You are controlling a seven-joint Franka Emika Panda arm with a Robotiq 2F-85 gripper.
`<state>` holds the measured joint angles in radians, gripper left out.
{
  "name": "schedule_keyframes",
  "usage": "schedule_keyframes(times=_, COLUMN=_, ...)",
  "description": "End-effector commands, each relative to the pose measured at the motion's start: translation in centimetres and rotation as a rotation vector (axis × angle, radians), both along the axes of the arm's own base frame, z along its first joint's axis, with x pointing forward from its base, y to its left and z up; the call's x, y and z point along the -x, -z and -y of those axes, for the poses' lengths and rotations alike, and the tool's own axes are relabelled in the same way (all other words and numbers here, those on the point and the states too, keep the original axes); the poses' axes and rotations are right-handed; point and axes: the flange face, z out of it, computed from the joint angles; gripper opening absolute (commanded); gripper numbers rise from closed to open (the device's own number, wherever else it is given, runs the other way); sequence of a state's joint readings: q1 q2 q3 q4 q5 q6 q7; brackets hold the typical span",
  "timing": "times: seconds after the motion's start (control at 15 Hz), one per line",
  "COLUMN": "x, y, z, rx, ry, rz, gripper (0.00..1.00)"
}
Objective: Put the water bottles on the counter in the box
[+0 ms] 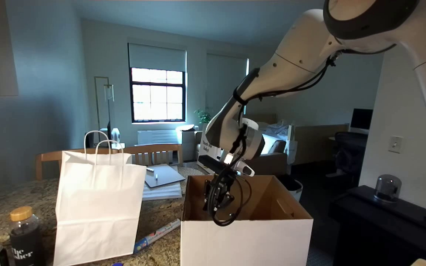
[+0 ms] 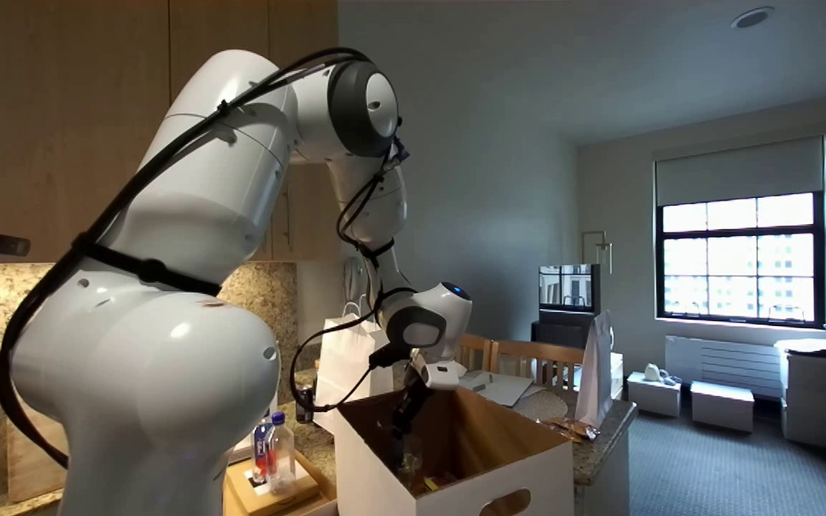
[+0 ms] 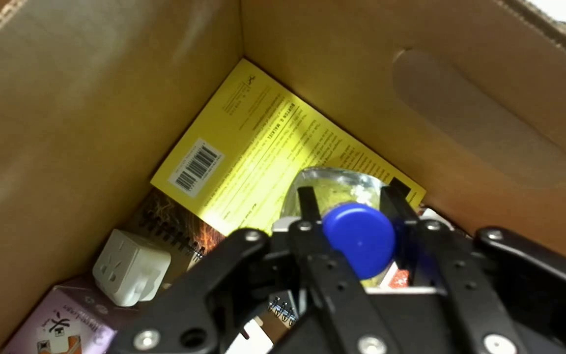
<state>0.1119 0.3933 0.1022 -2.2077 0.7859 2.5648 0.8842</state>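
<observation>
Speckled counter point(image 1: 161, 210) runs left of our box point(image 1: 242, 242) in an exterior view. We should lower the blue-capped bottle point(image 3: 354, 221) upright, let it settle, then part the fingers point(image 3: 308, 204). They pinch it about the neck, cap point(image 3: 359, 241) between them, body inside the box; whether its base meets the yellow book point(image 3: 253, 152) below, we cannot tell.

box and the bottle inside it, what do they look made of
Box: corrugated cardboard, brown and fairly matte inside; its cut edge looks ribbed. Bottle: probably clear plastic, shiny; the yellow book shows through, though glass isn't ruled out.
</observation>
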Motion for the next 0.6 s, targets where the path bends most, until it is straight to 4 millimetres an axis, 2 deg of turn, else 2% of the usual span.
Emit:
schedule_keyframes(times=0.0, x=-0.2, y=-0.5, z=-0.1, rx=-0.03, ry=-0.013, rz=0.004, gripper=0.62)
schedule_keyframes(times=0.13, x=-0.4, y=-0.7, z=-0.2, rx=-0.033, ry=-0.016, rz=0.005, gripper=0.65)
schedule_keyframes(times=0.47, x=-0.4, y=-2.3, z=-0.8, rx=-0.032, ry=-0.028, rz=0.033, gripper=0.95)
schedule_keyframes(times=0.53, x=0.0, y=-3.2, z=-1.2, rx=-0.032, ry=-0.04, rz=0.048, gripper=0.99)
